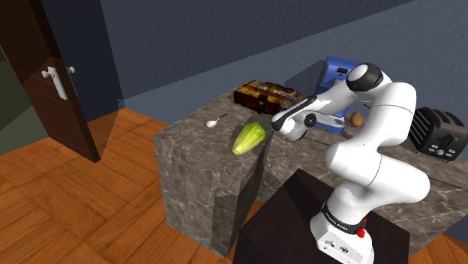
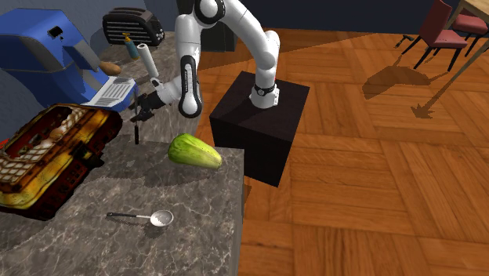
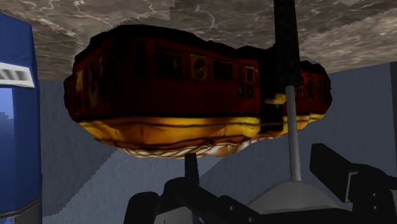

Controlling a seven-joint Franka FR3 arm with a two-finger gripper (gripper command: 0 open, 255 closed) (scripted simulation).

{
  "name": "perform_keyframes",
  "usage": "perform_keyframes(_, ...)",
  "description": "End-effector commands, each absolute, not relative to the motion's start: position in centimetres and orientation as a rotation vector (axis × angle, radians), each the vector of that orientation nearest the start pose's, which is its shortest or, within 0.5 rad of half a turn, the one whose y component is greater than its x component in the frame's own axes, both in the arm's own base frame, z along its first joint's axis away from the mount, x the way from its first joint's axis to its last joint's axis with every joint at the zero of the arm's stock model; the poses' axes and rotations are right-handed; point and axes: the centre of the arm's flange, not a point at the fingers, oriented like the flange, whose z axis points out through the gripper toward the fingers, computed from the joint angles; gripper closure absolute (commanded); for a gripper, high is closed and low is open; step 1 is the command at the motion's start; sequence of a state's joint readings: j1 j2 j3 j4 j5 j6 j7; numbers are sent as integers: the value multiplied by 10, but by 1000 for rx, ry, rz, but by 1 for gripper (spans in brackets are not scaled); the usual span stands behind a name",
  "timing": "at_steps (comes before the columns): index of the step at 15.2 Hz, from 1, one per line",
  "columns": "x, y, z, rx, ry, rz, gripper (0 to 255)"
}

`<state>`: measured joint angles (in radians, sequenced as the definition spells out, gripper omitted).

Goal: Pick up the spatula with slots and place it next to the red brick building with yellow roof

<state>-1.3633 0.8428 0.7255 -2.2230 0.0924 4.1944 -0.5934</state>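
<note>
The floor (image 1: 67, 214) is brown wood. The walls (image 1: 195, 37) are dark blue. A dark brown door (image 1: 66, 112) stands open. Two red chairs (image 2: 440, 35) stand well away from the grey stone counter (image 1: 187, 176).

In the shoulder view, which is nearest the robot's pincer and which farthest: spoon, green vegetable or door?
From the pincer, which holds the spatula:
1. Green vegetable, right beside it on the counter.
2. Spoon, farther left on the counter.
3. Door, far left, beyond the counter.

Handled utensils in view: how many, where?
2. The spatula hangs in the gripper near the brick building; the spoon lies flat on the counter past the green vegetable. More may sit hidden behind the building.
</note>
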Motion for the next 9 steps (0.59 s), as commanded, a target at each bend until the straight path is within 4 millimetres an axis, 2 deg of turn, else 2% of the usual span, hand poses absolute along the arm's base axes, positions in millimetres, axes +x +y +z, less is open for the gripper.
perform_keyframes(1,411,-381,227,-2780,1048,-2028,0)
perform_keyframes(2,411,-381,227,-2780,1048,-2028,0)
perform_keyframes(6,376,-348,242,-2780,1048,-2028,0)
perform_keyframes(9,376,-348,242,-2780,1048,-2028,0)
